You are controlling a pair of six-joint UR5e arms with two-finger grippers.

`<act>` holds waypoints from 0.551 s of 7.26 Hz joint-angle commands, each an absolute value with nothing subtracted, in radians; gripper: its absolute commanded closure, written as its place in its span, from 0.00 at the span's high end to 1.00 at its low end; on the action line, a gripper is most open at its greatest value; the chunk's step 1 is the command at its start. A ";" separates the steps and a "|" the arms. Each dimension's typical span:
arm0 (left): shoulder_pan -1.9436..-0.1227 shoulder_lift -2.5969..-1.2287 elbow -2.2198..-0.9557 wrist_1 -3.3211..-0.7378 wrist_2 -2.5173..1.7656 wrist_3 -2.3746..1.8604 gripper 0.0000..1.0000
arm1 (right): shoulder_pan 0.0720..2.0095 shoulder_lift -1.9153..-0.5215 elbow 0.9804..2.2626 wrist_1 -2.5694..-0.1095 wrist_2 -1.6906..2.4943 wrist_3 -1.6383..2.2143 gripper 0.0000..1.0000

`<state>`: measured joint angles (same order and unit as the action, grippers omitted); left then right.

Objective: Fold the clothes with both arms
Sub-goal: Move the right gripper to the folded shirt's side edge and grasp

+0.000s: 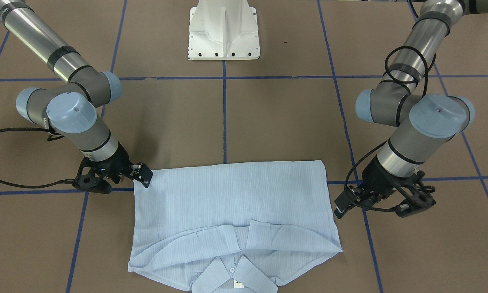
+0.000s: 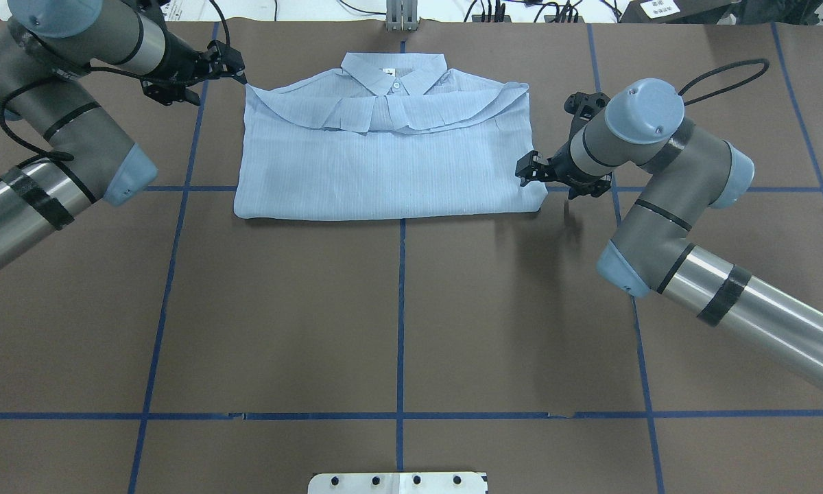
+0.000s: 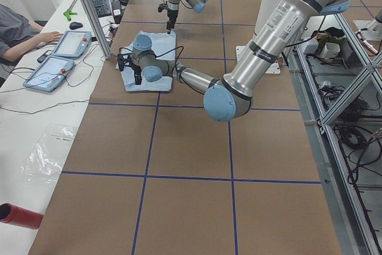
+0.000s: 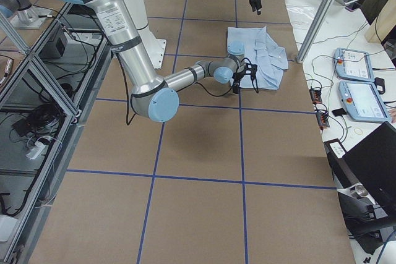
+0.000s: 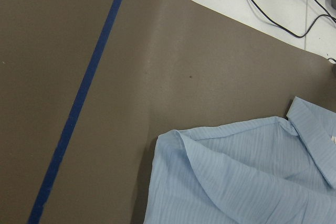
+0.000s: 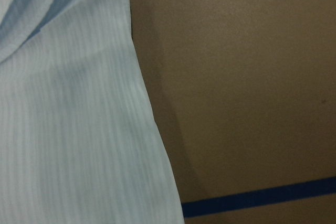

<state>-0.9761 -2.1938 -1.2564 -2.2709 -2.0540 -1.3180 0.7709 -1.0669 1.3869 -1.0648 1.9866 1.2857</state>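
Note:
The clothes are one light-blue pinstriped shirt [image 1: 236, 195] [image 2: 384, 158], folded into a flat rectangle on the brown table, collar and white neck tag on the side away from the robot. My left gripper [image 2: 236, 68] [image 1: 340, 207] hovers just off the shirt's far-left shoulder corner, open and holding nothing. My right gripper [image 2: 527, 173] [image 1: 145, 176] stands open beside the near-right corner, at the fabric's edge. The left wrist view shows the shoulder fold [image 5: 236, 177], the right wrist view the shirt's side edge [image 6: 68, 129]; no fingers show in either.
Blue tape lines [image 2: 401, 315] grid the table. The white pedestal base [image 1: 223, 32] stands at the robot's side. Beyond the far edge are control tablets [image 3: 59, 52], cables, an aluminium post [image 3: 89, 10] and a seated person [image 3: 18, 28]. A red cylinder [image 3: 18, 214] lies off the table.

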 commanded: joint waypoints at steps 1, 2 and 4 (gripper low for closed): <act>-0.976 -2.192 -1.255 -2.270 -2.054 -1.318 1.00 | 0.750 -1.060 1.384 -1.066 1.988 1.295 0.72; -0.976 -2.194 -1.255 -2.270 -2.054 -1.318 1.00 | 0.749 -1.057 1.387 -1.065 1.990 1.293 0.28; -0.976 -2.192 -1.255 -2.270 -2.054 -1.318 1.00 | 0.750 -1.057 1.391 -1.065 2.012 1.287 0.00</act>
<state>-0.9756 -2.1925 -1.2549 -2.2703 -2.0540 -1.3177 0.7507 -1.0576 1.3883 -1.0648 1.9954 1.2917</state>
